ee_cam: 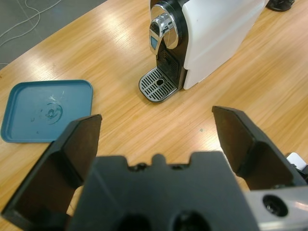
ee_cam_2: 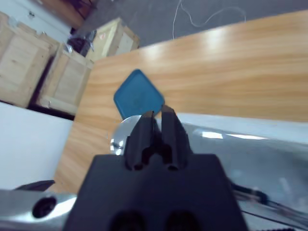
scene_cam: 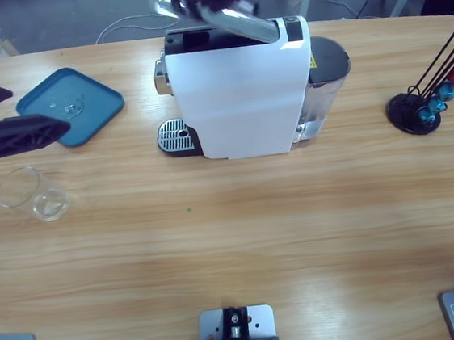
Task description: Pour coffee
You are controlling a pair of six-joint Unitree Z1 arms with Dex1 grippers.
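Note:
No coffee shows in any view. The white coffee machine (scene_cam: 239, 95) stands at the table's middle back, with its chrome spout (ee_cam: 163, 29) over an empty drip grate (scene_cam: 175, 135). One clear glass stands empty at the left. My left gripper (scene_cam: 38, 109) hovers open at the left edge, above the glass and the blue tray (scene_cam: 70, 105), facing the machine (ee_cam: 211, 33). My right gripper (ee_cam_2: 158, 114) is shut, with nothing seen between its jaws. It sits over the machine's silver top lever (scene_cam: 235, 19).
A black capsule stand (scene_cam: 416, 109) with red and blue capsules is at the far right. A grey water tank (scene_cam: 326, 66) sits on the machine's right side. Wooden crates stand on the floor beyond the table. A bare stretch of wooden table (scene_cam: 235, 242) lies in front of the machine.

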